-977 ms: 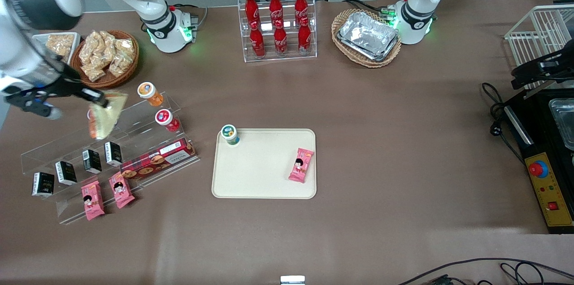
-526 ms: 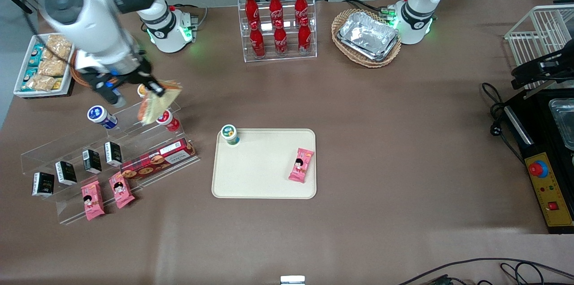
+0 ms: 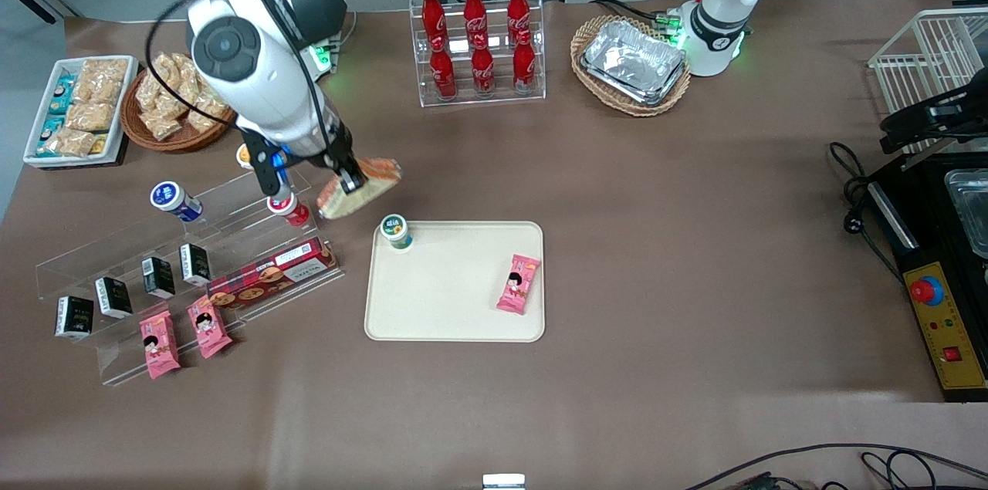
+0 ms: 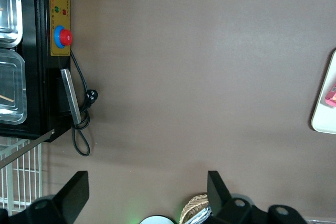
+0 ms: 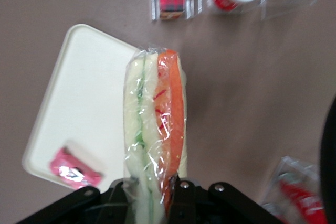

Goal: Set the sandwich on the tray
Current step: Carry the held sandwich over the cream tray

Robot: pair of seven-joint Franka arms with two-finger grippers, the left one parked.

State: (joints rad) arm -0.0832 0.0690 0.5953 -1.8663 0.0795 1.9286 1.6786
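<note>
The fingers (image 5: pixel 181 184) of the gripper (image 3: pixel 349 183) are closed on the sandwich (image 3: pixel 360 189), pinching its wrapped wedge at one end and holding it in the air above the brown surface (image 3: pixel 695 243). It hangs just off the tray (image 3: pixel 448 305), near the corner where a small green-lidded cup (image 3: pixel 397 231) stands. A pink snack packet (image 3: pixel 519 284) lies on the tray toward the parked arm's end. The wrist view shows the sandwich's pale bread with orange and green layers (image 5: pixel 156 129) over the tray's edge (image 5: pixel 63 103).

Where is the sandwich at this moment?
In the front view, the sandwich hangs in the shut gripper above the table, not yet over the tray, just farther from the camera than the green-lidded cup.
</note>
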